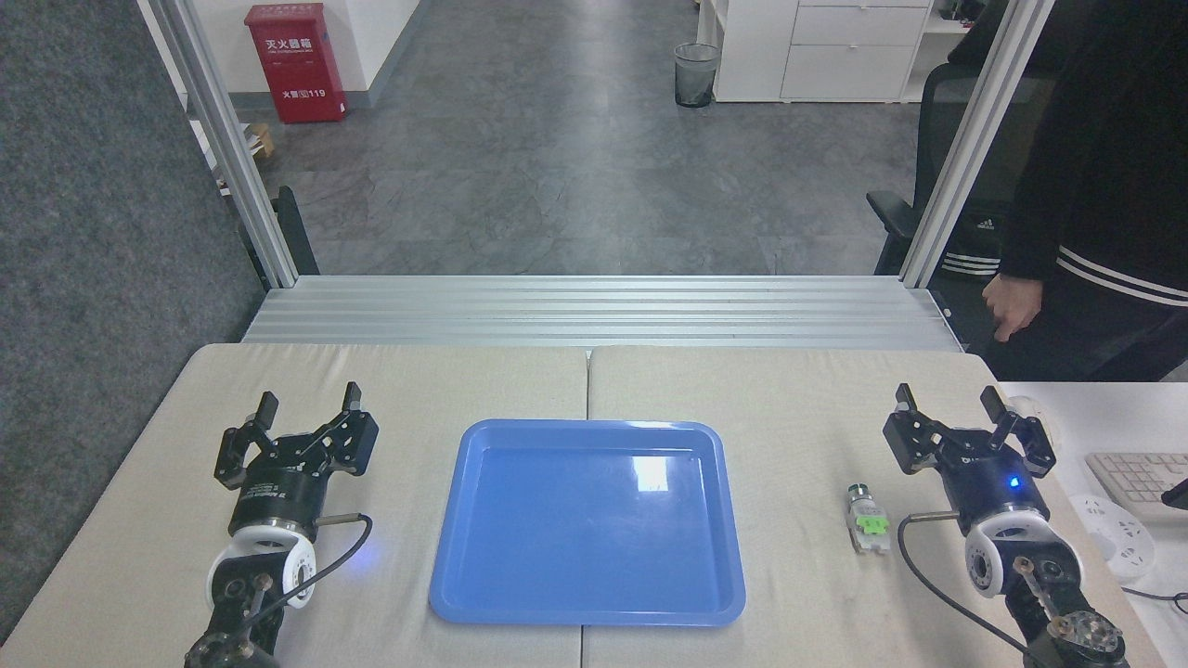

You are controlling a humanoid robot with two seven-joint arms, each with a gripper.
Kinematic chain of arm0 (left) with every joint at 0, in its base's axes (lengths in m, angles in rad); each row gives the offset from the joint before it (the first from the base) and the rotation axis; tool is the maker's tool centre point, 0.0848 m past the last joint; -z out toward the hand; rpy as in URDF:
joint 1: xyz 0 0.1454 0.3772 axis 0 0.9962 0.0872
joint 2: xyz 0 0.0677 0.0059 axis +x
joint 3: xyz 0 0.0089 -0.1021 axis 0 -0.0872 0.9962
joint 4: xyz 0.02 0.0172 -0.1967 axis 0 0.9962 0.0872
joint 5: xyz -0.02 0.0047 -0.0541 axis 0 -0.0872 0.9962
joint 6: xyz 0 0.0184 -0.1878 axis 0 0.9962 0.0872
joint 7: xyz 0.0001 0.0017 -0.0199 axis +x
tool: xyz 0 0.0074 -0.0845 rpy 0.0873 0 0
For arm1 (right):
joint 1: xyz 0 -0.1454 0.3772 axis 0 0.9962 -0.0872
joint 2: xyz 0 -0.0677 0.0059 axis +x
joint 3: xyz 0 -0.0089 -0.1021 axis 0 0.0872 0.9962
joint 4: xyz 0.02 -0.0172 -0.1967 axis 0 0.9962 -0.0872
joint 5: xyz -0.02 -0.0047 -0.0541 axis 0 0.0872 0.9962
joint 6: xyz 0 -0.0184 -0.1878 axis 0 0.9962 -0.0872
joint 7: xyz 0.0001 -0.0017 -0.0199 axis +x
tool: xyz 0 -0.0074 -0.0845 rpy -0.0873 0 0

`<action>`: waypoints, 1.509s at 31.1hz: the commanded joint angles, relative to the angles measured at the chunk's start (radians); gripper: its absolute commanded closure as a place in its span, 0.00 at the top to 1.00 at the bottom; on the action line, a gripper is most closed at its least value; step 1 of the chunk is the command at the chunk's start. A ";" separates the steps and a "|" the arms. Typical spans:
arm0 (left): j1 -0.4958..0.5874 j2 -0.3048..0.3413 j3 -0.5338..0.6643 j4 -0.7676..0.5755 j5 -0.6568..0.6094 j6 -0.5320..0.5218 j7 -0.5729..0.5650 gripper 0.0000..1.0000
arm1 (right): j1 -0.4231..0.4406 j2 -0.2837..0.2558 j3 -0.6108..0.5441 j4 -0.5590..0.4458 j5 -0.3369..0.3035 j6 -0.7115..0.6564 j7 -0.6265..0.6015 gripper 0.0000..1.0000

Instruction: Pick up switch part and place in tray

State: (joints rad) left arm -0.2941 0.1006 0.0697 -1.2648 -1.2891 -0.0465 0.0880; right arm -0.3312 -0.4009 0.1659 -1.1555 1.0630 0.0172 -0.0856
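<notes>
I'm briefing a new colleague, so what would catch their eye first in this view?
The large glossy blue plastic tray lies in the middle of the beige table, with nothing in it. Right of it lies the small white-grey switch part with its bright green middle, beside the open right gripper. The open left gripper hovers on the far left.

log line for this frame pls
phase: pre-grasp | left gripper: open, idle | right gripper: open, beside part | switch part: on table, right of tray | tray: empty
</notes>
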 commanded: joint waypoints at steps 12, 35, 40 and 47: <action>0.007 -0.001 -0.001 -0.004 0.001 -0.001 -0.001 1.00 | 0.086 0.057 0.075 -0.052 0.009 0.001 0.000 0.97; 0.006 -0.001 -0.001 -0.004 0.001 0.000 -0.001 1.00 | 0.167 0.100 0.158 0.077 0.029 0.041 0.020 0.92; 0.006 -0.001 -0.001 -0.004 0.001 0.000 -0.002 1.00 | 0.176 0.111 0.167 0.082 0.051 0.043 0.027 0.79; 0.006 -0.001 -0.001 -0.004 0.001 0.002 -0.002 1.00 | 0.170 0.106 0.173 0.080 0.061 0.049 0.033 0.29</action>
State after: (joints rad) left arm -0.2883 0.0999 0.0691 -1.2683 -1.2888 -0.0459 0.0866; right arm -0.1627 -0.3089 0.3045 -1.1089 1.1082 0.0647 -0.0570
